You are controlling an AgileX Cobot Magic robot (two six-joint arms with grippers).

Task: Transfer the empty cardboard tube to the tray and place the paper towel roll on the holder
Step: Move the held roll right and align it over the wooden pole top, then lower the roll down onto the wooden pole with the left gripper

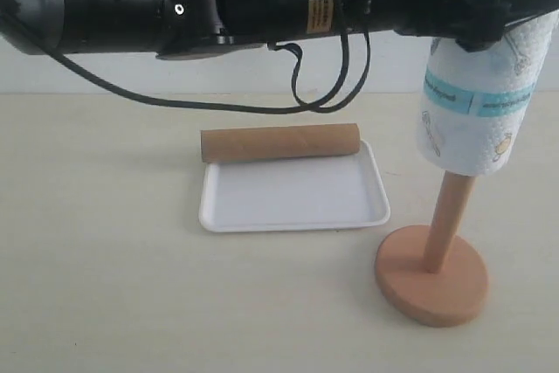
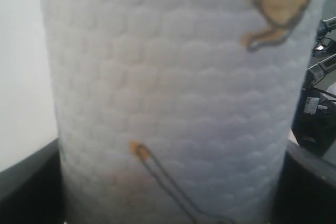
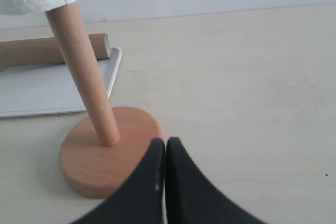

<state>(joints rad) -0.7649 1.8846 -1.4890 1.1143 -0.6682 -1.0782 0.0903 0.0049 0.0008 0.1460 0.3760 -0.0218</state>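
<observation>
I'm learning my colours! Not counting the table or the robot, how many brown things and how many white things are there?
Brown: 2 (cardboard tube, wooden holder)
White: 2 (tray, paper towel roll)
Total: 4

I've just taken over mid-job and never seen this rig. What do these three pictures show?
It is a robot with two arms, each ending in a two-fingered gripper. The wide picture comes from a camera off the arms; the other two sit on the wrists. On the table are a white tray, with the cardboard tube along its far rim, and a wooden holder. The left gripper clasps the paper towel roll, whose lower end is over the top of the holder's post. The right gripper is shut, empty, raised over the table, out of the wide picture.
</observation>
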